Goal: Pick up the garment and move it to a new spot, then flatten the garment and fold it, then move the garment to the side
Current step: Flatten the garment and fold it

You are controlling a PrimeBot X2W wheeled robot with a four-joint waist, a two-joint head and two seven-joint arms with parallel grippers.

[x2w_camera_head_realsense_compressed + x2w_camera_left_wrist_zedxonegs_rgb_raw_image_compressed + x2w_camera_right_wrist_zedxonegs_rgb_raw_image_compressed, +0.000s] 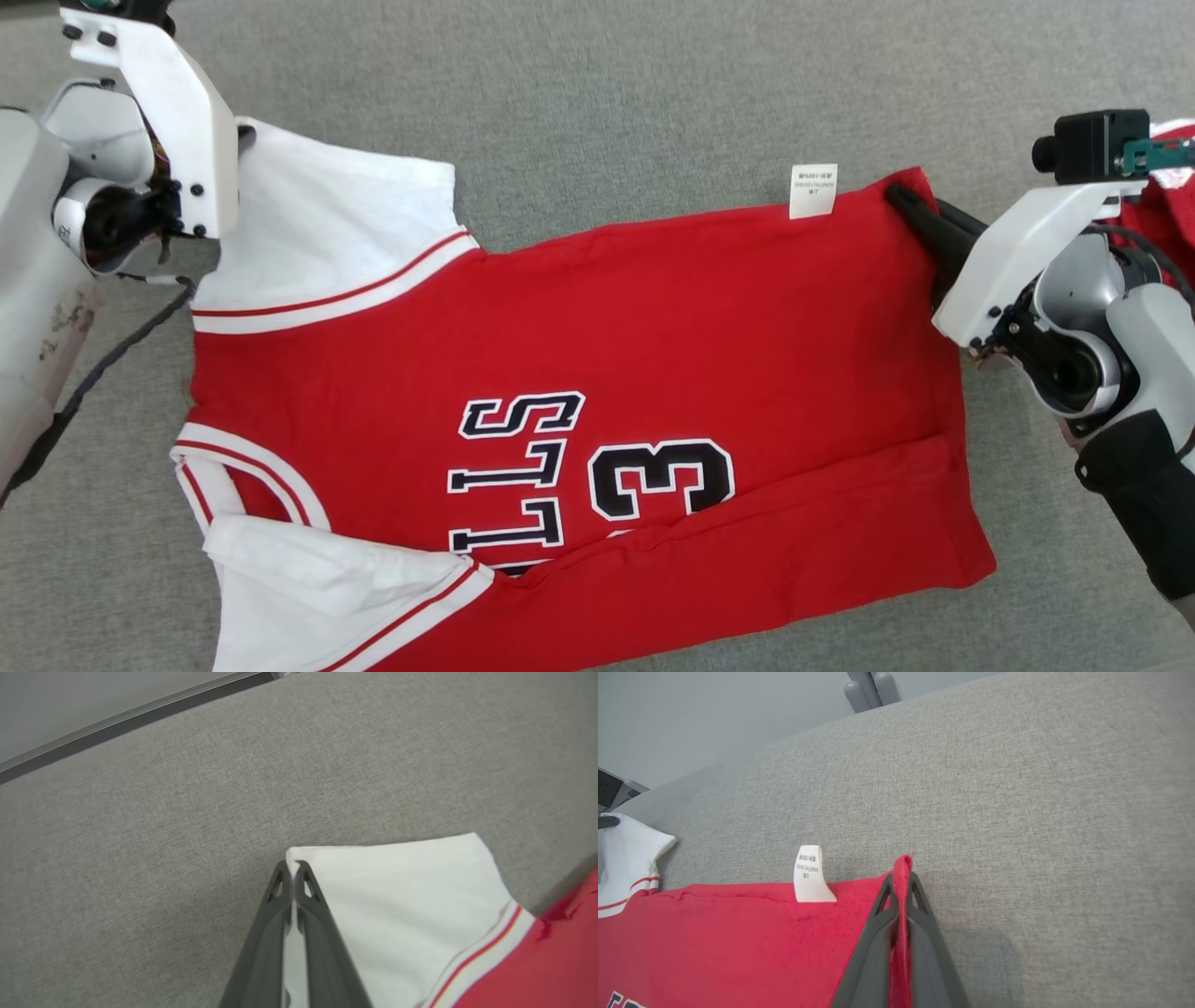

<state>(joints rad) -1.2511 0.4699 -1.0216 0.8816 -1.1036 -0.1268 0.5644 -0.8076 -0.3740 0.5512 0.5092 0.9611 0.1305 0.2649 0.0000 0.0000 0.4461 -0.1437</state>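
Garment: the red jersey (560,355) lies spread on the grey cloth surface (653,75), collar end to my left and hem to my right. Its near strip looks already turned over, because the lettering (523,467) is cut off along a crease.
Left claw: the left gripper (293,865) is pressed together on the far corner of the white sleeve (397,891), and a sliver of white shows between its fingers.
Right claw: the right gripper (901,879) is pinching the far hem corner (904,861), with red cloth standing up between its fingers.
Care label (813,190): it pokes out past the far edge, near the right claw but clear of it.
Step in hand, as I read it: both far corners are taken, so I fold the far edge over towards me.
How I do it well: I raise both claws together, only enough to clear the cloth. I hold the edge taut between them so it doesn't sag in the middle.
Line of travel: I bring both across at the same pace, parallel to the near crease, so the new fold runs straight.
Risk: each pinch sits at the very tip of a corner, so a jerk could slip it. I think the thin sleeve would go first.
Release: I lay the edge down before I open, rather than dropping it.
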